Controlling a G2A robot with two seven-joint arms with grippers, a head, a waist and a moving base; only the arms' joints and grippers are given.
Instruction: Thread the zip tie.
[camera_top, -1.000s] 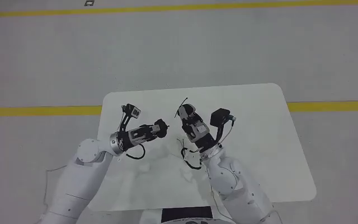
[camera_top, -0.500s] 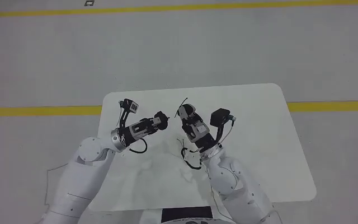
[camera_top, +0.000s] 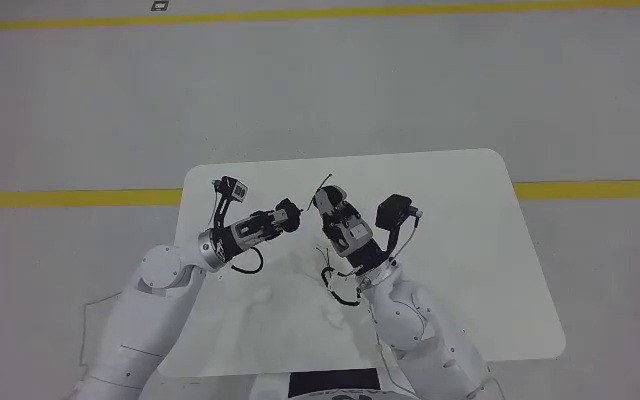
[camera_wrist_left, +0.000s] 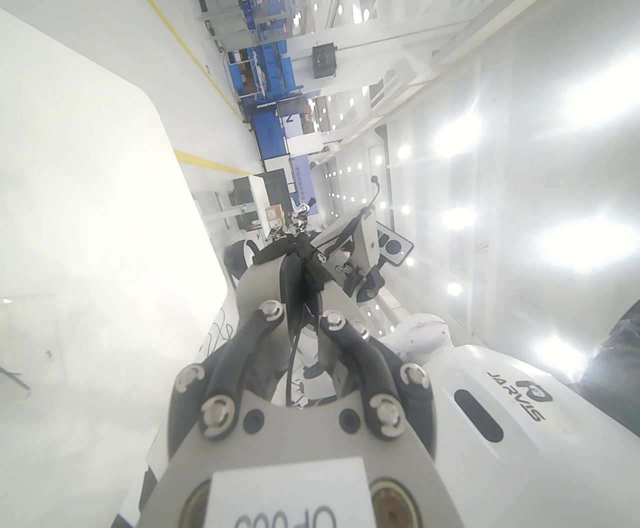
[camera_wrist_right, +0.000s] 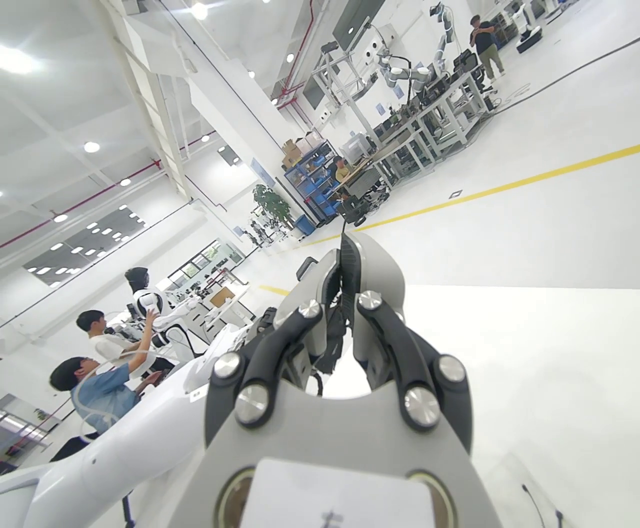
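Both grippers hover close together above the middle of the white table (camera_top: 470, 210). My right gripper (camera_top: 327, 197) (camera_wrist_right: 344, 265) is shut on a thin black zip tie (camera_top: 324, 184) (camera_wrist_right: 343, 234). The zip tie's pointed tip sticks out past the fingertips. Just beside it, my left gripper (camera_top: 289, 211) (camera_wrist_left: 299, 260) is shut on a black piece of zip tie (camera_wrist_left: 295, 248). A thin black strand trails back between its fingers. A small gap separates the two grippers in the top view. I cannot tell whether both hold the same tie.
Black cables (camera_top: 340, 285) loop under the right wrist over the table's near half. A clear sheet or tray (camera_wrist_left: 30, 330) lies on the table near the front. The table's right and far parts are bare.
The left gripper rose toward the far side about a second ago and has held still since. The right gripper has shifted slightly toward the left one.
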